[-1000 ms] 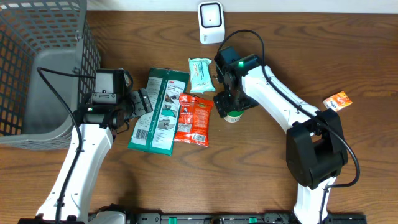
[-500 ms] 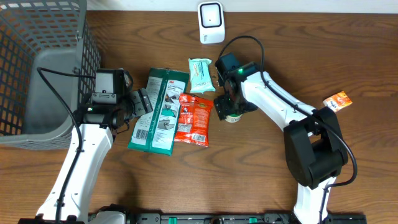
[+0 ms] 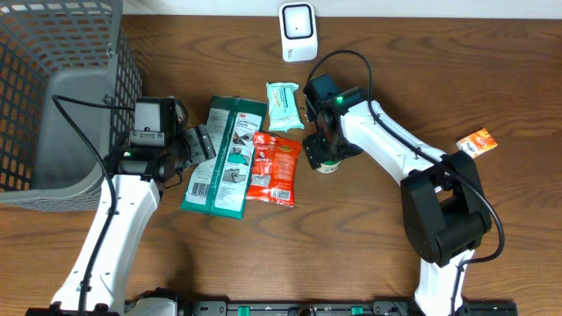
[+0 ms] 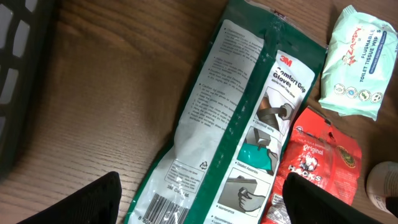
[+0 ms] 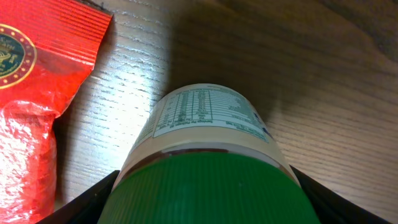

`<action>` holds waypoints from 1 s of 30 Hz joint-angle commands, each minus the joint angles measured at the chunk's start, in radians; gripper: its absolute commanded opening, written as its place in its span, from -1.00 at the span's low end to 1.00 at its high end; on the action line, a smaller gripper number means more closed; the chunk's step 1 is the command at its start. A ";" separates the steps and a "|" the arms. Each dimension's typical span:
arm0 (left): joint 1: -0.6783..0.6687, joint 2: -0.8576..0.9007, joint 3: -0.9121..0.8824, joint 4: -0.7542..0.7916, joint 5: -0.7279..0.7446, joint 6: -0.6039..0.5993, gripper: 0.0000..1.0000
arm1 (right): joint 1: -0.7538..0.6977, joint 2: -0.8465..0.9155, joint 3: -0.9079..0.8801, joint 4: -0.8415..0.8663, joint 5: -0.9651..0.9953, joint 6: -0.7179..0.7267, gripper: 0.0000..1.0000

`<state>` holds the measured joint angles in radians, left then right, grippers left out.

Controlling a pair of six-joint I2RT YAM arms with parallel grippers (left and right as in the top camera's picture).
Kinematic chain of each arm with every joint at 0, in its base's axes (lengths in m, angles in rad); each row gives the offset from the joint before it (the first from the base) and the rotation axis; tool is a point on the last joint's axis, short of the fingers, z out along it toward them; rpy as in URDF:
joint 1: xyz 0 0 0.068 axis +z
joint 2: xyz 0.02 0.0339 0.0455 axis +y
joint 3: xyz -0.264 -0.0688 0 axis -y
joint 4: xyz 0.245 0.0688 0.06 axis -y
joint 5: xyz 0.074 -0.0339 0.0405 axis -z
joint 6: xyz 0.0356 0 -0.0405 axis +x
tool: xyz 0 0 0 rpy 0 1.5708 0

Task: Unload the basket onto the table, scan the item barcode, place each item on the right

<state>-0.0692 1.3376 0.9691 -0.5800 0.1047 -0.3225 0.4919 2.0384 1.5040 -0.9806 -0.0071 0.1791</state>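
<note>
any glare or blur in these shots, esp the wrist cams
Right wrist: the white jar with a green ribbed lid fills the foreground, lid slightly soft, label sharp; bright glare on the brown wooden table beside it, shadow above. Left wrist: sheen on the green plastic glove pack, print readable; the left gripper's dark fingers blur at the bottom corners. Overhead: even light, sharp.

Both arms reach inward over the table, the left with its fingers spread, the right pointing down.

The left arm [image 3: 123,211] runs up from the near edge, and the left gripper [image 3: 198,145] points sideways toward the middle, well above the table, its fingers [image 4: 93,199] wide apart. The right arm [image 3: 386,140] stretches from its base up and to the left, its wrist bent so the right gripper [image 3: 327,154] aims downward; its fingers [image 5: 81,202] stand well apart, and whether they grip cannot be told.
</note>
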 commanded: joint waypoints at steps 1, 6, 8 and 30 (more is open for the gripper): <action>0.000 0.000 0.017 -0.003 -0.012 -0.013 0.66 | 0.003 -0.004 0.030 0.001 -0.002 0.096 0.49; 0.000 0.000 0.017 -0.003 -0.013 -0.013 0.66 | 0.003 -0.004 0.041 -0.024 -0.002 0.253 0.56; 0.000 0.000 0.017 -0.003 -0.013 -0.013 0.66 | 0.006 -0.004 0.039 -0.025 -0.001 0.277 0.52; 0.000 0.000 0.017 -0.002 -0.013 -0.013 0.66 | 0.008 -0.003 0.038 0.002 0.009 0.061 0.60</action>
<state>-0.0692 1.3376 0.9691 -0.5800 0.1047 -0.3225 0.4911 2.0384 1.5269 -0.9791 -0.0055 0.1673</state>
